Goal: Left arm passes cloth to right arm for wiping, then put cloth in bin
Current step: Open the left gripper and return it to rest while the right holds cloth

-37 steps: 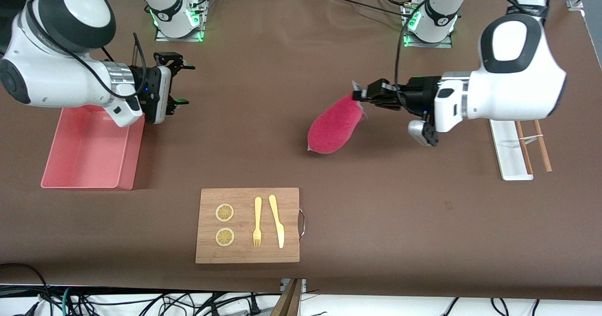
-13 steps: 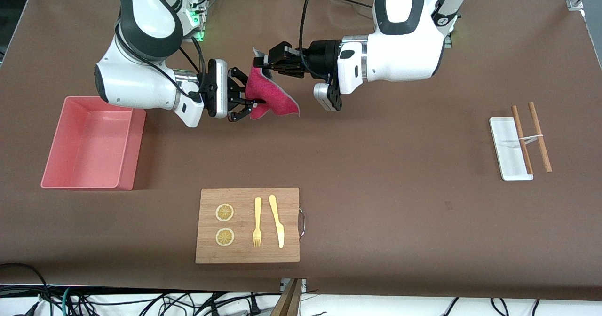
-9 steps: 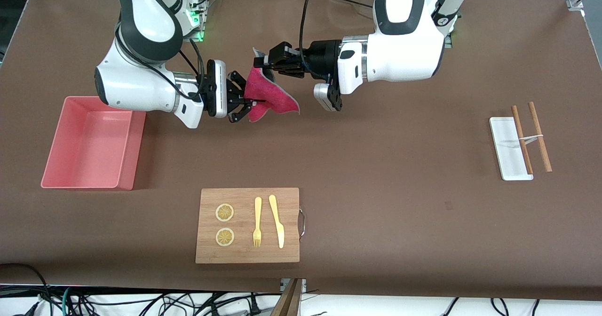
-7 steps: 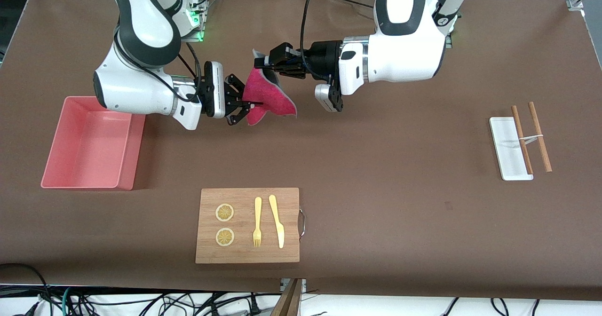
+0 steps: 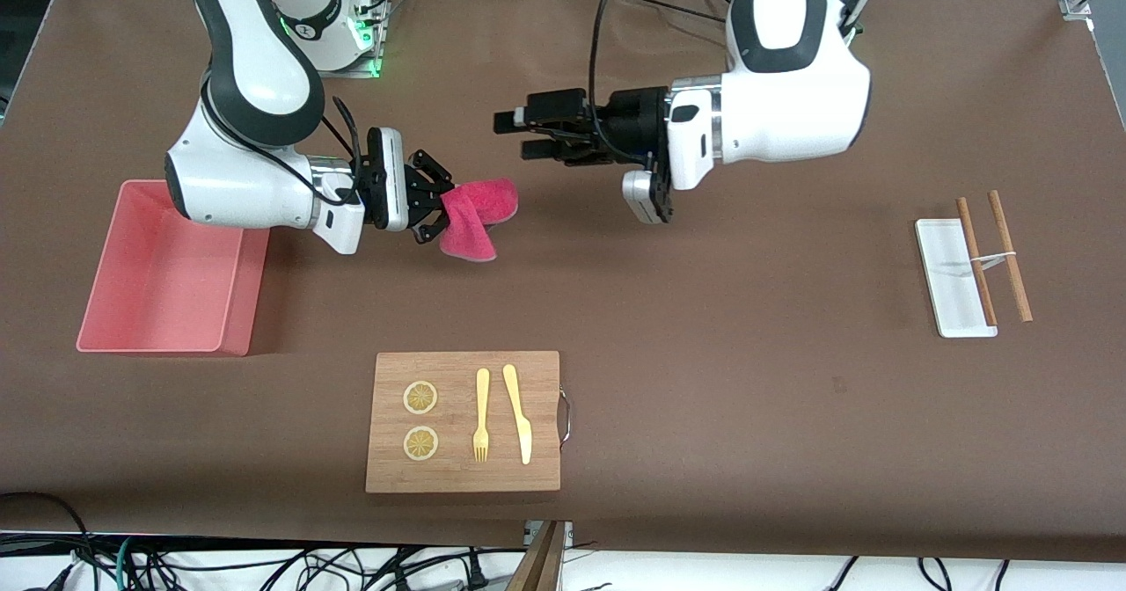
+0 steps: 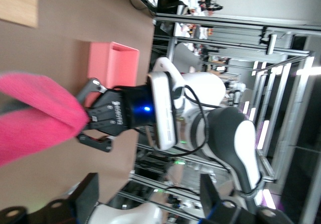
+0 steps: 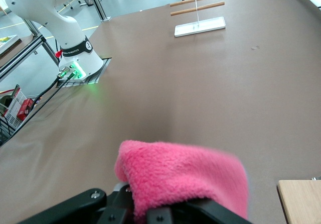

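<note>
The crimson-pink cloth (image 5: 475, 215) hangs folded from my right gripper (image 5: 440, 207), which is shut on one end of it, above the bare table between the bin and the table's middle. My left gripper (image 5: 513, 134) is open and empty, apart from the cloth, pointing toward it. The salmon-pink bin (image 5: 251, 283) stands at the right arm's end of the table, under the right forearm. In the left wrist view the cloth (image 6: 35, 116) is in the right gripper (image 6: 88, 121), with the bin (image 6: 113, 66) past it. In the right wrist view the cloth (image 7: 185, 179) covers the jaws.
A wooden cutting board (image 5: 545, 415) with a fork (image 5: 481, 415), a knife (image 5: 519, 413) and two lemon slices (image 5: 420, 397) lies near the front edge. A small white stand with two wooden rods is at the left arm's end.
My left gripper has let go of the cloth and drawn back toward its own end. My right gripper has shut on the cloth and carried it lower, toward the bin.
</note>
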`<state>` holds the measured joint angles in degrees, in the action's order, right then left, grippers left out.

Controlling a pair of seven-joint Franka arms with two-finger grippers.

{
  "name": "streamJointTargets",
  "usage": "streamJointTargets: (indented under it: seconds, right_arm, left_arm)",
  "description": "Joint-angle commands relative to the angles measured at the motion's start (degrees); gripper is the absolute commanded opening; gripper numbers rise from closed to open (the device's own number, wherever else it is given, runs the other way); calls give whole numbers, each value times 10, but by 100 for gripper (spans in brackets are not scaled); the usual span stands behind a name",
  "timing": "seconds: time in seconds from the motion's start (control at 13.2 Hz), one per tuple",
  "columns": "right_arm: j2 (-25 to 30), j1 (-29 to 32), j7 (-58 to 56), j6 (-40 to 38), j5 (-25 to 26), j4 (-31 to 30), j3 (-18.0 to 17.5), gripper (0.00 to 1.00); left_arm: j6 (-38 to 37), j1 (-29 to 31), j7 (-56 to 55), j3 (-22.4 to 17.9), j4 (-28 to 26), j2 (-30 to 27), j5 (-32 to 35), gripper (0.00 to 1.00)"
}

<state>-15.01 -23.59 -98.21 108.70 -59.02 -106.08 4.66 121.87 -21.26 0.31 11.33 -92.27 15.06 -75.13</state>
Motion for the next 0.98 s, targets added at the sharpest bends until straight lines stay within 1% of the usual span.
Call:
streamJointTargets:
  seconds: [0.0, 0.15, 0.23, 0.45, 0.68, 0.76, 0.91]
  right_arm:
    - [-3, 16, -19, -16, -14, 3, -1, 0]
    - [-2, 34, -7, -44, -5, 5, 0, 0]
    - [-4, 44, 12, -69, 13, 13, 1, 0]
    - [-3, 75, 114, -134, 117, 47, 2, 0]
    - [2, 96, 266, -176, 210, 78, 2, 0]
    - [3, 97, 321, -192, 248, 92, 7, 0]
    - [5, 97, 420, -212, 310, 112, 17, 0]
  left_arm:
    - [-85, 60, -7, 1, 2, -16, 138, 100]
    - [-128, 98, -6, 0, 3, -34, 243, 100]
    - [-145, 115, -4, 0, 4, -38, 301, 100]
    - [-198, 154, 0, -1, 12, -44, 452, 100]
    - [-217, 158, -1, -3, 18, -51, 635, 100]
    - [-239, 166, -2, -3, 30, -52, 684, 100]
    - [-306, 185, -2, -3, 64, -51, 754, 100]
